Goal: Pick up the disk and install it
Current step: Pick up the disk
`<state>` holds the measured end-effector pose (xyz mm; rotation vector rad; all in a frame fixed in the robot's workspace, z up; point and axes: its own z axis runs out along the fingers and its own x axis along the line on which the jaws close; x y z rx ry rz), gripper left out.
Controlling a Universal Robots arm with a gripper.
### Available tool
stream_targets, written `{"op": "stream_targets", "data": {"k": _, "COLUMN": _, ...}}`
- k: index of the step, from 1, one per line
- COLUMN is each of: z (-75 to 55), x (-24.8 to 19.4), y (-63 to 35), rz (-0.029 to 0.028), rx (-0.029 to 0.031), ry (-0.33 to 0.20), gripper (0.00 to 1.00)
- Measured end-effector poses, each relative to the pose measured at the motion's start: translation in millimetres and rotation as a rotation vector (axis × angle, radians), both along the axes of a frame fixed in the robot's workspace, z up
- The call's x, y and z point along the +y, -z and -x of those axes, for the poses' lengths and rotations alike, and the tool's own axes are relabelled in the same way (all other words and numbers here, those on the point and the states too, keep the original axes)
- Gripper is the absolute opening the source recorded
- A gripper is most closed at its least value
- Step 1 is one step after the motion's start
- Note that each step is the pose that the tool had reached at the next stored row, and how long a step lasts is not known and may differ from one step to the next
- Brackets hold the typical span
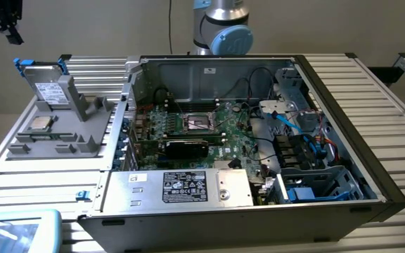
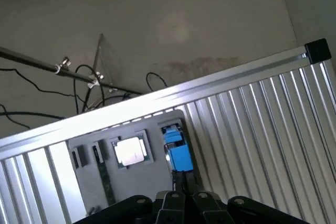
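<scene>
The arm [image 1: 220, 31] reaches out high above the grey holder [image 1: 83, 108], gripper [image 2: 182, 180] clenched on nothing. The disk [image 1: 48, 89] stands upright in that holder, beside the open computer case [image 1: 347, 124].

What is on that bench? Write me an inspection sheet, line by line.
Surface: slatted aluminium table carrying an open computer case and a grey fixture.
Job's things: disk stands upright in the fixture, not yet installed.
Clutter: chip lies flat on the fixture.
Grippers: gripper has its fingers shut, holds nothing and is aimed at the disk.
Cables: blue cables inside the case; black cables on the floor.
Surroundings: plain wall.
</scene>
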<state>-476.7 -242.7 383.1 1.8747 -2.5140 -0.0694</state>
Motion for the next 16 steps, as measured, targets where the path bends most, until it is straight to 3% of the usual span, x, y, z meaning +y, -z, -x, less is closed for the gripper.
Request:
{"op": "stream_targets", "data": {"k": 6, "z": 0.0, "x": 0.0, "y": 0.2, "rz": 0.0, "rx": 0.0, "ry": -0.106, "gripper": 0.11}}
{"op": "stream_targets", "data": {"k": 13, "z": 0.1, "x": 0.0, "y": 0.3, "rz": 0.0001, "rx": 0.0002, "ry": -0.111, "gripper": 0.11}}
{"op": "stream_targets", "data": {"k": 14, "z": 0.1, "x": 0.0, "y": 0.4, "rz": 0.0001, "rx": 0.0001, "ry": -0.111, "gripper": 0.12}}
{"op": "stream_targets", "data": {"k": 16, "z": 0.1, "x": 0.0, "y": 0.6, "rz": 0.0, "rx": 0.0, "ry": -0.112, "gripper": 0.25}}
